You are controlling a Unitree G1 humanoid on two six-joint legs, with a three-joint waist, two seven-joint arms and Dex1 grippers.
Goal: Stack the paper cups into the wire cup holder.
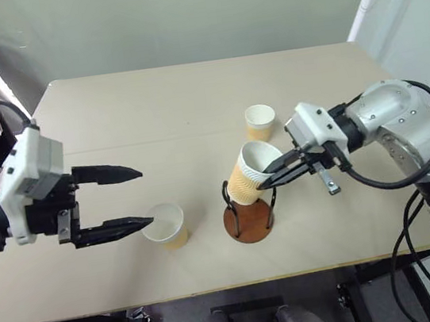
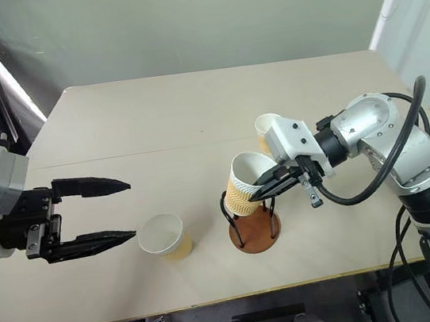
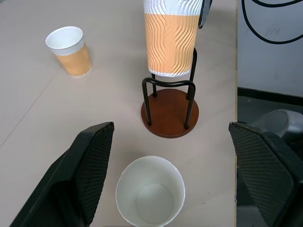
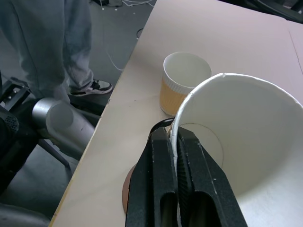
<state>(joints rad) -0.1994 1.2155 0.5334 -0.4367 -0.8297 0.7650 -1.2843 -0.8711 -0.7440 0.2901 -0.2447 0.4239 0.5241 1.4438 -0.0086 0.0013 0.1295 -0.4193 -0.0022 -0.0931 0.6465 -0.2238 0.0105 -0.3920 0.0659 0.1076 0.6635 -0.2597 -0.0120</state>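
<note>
Right end effector (image 1: 269, 178) pinching cup (image 1: 250, 173) rim above holder (image 1: 249, 219)

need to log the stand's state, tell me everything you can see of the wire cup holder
The wire cup holder has a round reddish-brown disc base, wood by its look, and black wire loops rising from it. It stands upright near the front edge of the tan table. A ribbed paper cup, tilted and pinched at its rim by the right gripper, hangs over the loops, its bottom at the wire tops. Whether cup and wire touch, I cannot tell.
</note>
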